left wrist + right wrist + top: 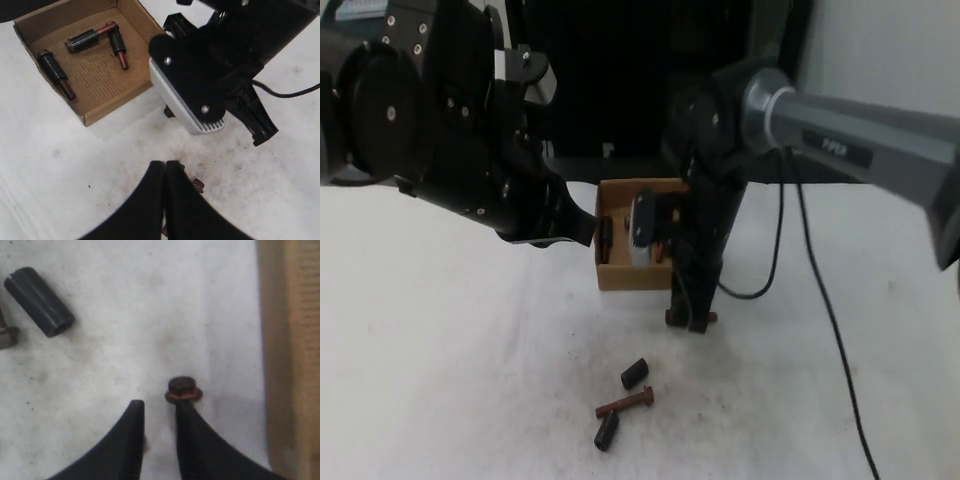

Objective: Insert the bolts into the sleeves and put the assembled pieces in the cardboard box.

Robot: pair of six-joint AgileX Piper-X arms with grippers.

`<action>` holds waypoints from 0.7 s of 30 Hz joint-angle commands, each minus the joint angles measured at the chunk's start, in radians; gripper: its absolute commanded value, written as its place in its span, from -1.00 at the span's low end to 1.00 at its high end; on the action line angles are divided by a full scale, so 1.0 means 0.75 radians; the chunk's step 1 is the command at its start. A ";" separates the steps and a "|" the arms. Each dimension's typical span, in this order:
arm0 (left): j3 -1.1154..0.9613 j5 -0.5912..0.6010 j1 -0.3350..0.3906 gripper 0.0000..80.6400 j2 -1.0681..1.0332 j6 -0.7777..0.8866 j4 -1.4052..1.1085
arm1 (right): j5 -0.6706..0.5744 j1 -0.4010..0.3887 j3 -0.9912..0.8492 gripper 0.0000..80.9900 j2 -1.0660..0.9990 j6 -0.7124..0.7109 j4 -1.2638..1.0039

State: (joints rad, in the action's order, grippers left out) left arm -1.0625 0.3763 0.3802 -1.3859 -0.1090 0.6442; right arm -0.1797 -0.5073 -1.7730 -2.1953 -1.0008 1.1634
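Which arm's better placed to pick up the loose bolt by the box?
Right. Its end effector is down at the bench, fingers apart, with the bolt right at its fingertips. The left end effector hangs higher, fingers closed, looking down on the cardboard box.

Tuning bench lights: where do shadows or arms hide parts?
High view: dark arms cover part of the cardboard box; loose bolt evenly lit. Left wrist view: box floor evenly lit. Right wrist view: soft shadow along the box wall, beside a bolt head.

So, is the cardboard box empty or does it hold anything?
Not empty. The cardboard box holds three assembled pieces, bolts in black sleeves, lying on its floor.
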 commanded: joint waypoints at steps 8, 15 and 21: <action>-0.005 -0.011 0.005 -0.99 0.007 -0.005 0.005 | -0.010 -0.040 0.001 -0.47 -0.021 -0.042 -0.013; -0.005 -0.011 0.005 -0.99 0.007 -0.040 0.022 | 0.022 -0.021 0.001 -0.47 -0.018 -0.042 0.032; -0.005 -0.011 0.005 -0.99 0.007 -0.040 0.022 | -0.084 -0.021 0.001 -0.47 0.048 -0.042 0.002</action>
State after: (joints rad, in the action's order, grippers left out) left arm -1.0625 0.3742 0.3802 -1.3859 -0.1353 0.6575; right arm -0.1814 -0.5272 -1.7707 -2.2004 -1.0241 1.1760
